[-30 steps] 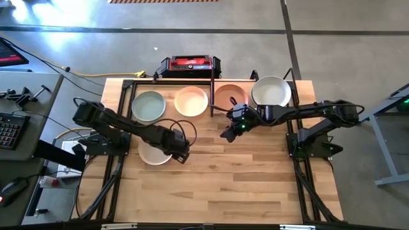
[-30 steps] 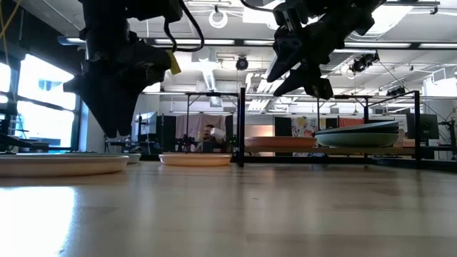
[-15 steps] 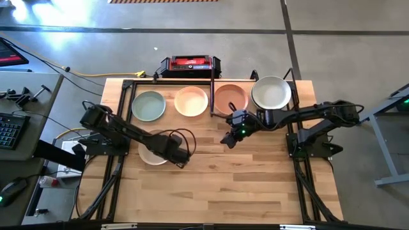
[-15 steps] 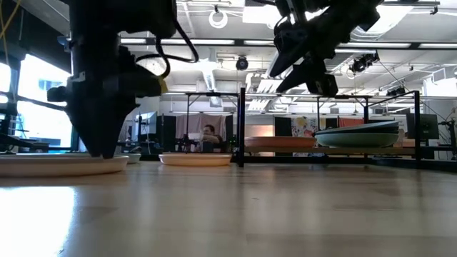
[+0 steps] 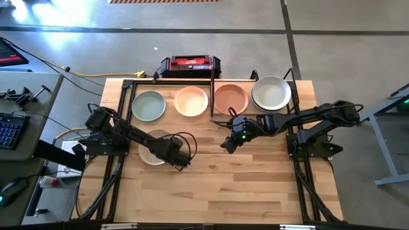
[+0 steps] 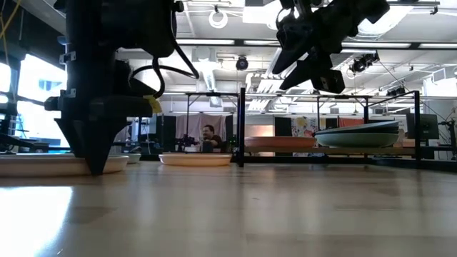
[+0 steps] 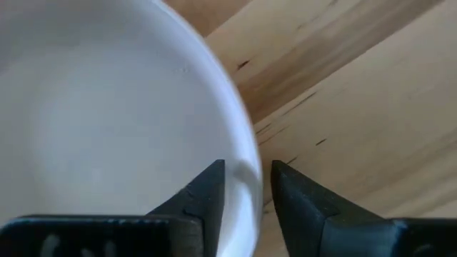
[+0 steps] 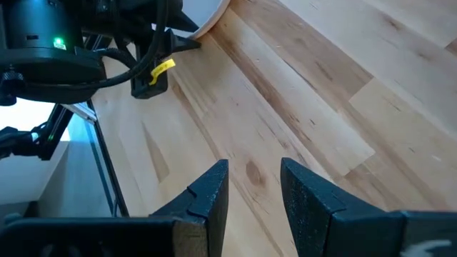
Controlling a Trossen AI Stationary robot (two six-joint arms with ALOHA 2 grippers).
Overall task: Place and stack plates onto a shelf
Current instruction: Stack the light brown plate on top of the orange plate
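Observation:
An off-white plate (image 5: 152,149) lies flat on the table at the left. My left gripper (image 5: 180,158) points straight down at its right rim (image 7: 246,168). It is open, with one finger (image 7: 208,191) inside the rim and the other (image 7: 294,196) outside. My right gripper (image 5: 226,144) hangs open and tilted above the table's middle, holding nothing. On the shelf (image 5: 171,96) at the far edge rest a terracotta plate (image 5: 230,98) and an off-white plate (image 5: 271,92) stacked on another; a pale green plate and a cream plate lie on the table to its left. My left gripper's fingers stand on either side of the plate's right rim (image 7: 246,168), coming from above. A sliver of wood shows between the rim and the outer finger. I cannot tell whether either finger touches the plate, which lies flat on the table.
A red-and-black box (image 5: 190,64) sits beyond the far edge. The shelf's black upright divider (image 6: 241,125) stands between the cream and terracotta plates. Bare wood stretches across the near half of the table (image 5: 243,185). A person (image 6: 208,135) shows in the room behind.
My left gripper has come down over the off-white plate until its tips stand at the plate's right rim. My right gripper has drawn away from the shelf toward the table's near edge, staying at about the same height. The plate has not moved.

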